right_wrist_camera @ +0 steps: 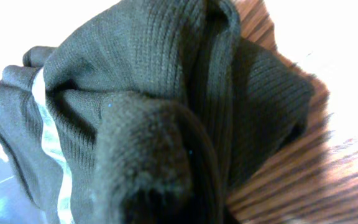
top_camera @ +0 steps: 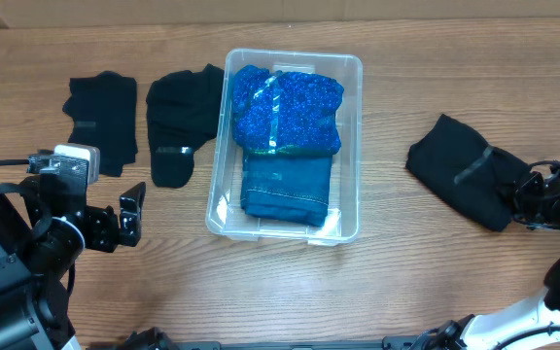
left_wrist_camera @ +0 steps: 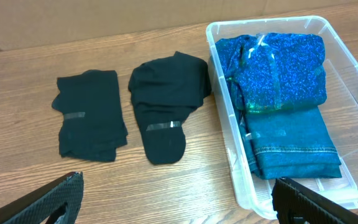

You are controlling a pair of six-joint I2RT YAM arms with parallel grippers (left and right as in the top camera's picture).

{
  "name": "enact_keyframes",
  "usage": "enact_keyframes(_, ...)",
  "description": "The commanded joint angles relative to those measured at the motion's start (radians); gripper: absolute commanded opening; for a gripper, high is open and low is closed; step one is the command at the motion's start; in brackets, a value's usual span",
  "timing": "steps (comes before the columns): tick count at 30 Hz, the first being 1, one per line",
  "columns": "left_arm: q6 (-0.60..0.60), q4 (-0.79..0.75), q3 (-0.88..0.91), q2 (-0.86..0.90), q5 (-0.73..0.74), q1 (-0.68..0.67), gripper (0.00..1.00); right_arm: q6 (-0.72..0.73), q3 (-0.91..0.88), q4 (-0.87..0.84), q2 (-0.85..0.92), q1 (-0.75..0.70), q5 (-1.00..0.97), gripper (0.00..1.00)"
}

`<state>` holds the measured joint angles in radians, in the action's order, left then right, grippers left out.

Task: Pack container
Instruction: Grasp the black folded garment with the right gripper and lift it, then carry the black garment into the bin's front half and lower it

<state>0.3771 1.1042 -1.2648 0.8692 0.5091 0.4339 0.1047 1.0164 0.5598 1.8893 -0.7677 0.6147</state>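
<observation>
Overhead: container (top_camera: 357, 146) holds a sparkly blue top (top_camera: 288, 107) over folded jeans (top_camera: 286, 185).
Left gripper (top_camera: 132, 212) spread, empty; right gripper (top_camera: 528, 199) at black knit garment (top_camera: 460, 170), pinching it.

One container (top_camera: 353, 68), two blue garments (top_camera: 288, 107) (top_camera: 287, 190) and three black garments (top_camera: 102, 122) (top_camera: 178, 122) (top_camera: 460, 165).

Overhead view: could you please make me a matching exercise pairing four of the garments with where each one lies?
Things:
1. sparkly blue garment
2. folded denim
3. black knit garment
4. leftmost black garment

Places:
A. on the table, at the right tool
B. in the container, far end
C. on the table, far to the container's left
D. in the container, near end

Pairs: 1-B, 2-D, 3-A, 4-C
</observation>
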Motion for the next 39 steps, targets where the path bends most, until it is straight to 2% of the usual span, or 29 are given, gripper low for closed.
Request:
enact_keyframes(1,0.020,-0.001,-0.006,0.001,0.012,0.003,1.00,-0.002,0.060,0.066,0.045,0.021,0.112,0.04)
enact_keyframes(6,0.019,-0.001,-0.006,0.001,0.012,0.003,1.00,-0.058,0.323,0.274,-0.084,0.056,0.271,0.04)
enact_keyframes(10,0.019,-0.001,-0.006,0.001,0.012,0.003,1.00,-0.055,0.446,0.340,-0.203,0.111,0.304,0.04)
enact_keyframes(16,0.019,-0.001,-0.006,0.001,0.012,0.003,1.00,0.087,0.601,0.341,-0.425,0.275,0.401,0.04)
enact_keyframes(20,0.019,-0.001,-0.006,0.001,0.012,0.003,1.00,0.158,0.602,0.396,-0.537,0.434,0.400,0.04)
enact_keyframes(25,0.019,-0.001,-0.006,0.001,0.012,0.003,1.00,0.193,0.563,0.528,-0.547,0.655,0.399,0.04)
enact_keyframes(28,0.019,-0.001,-0.006,0.001,0.012,0.003,1.00,0.307,0.480,0.464,-0.547,0.784,0.374,0.04)
enact_keyframes(31,0.019,-0.001,-0.006,0.001,0.012,0.003,1.00,0.459,0.389,0.329,-0.547,0.887,0.365,0.04)
enact_keyframes(39,0.019,-0.001,-0.006,0.001,0.012,0.003,1.00,0.703,0.312,0.244,-0.545,1.126,0.069,0.04)
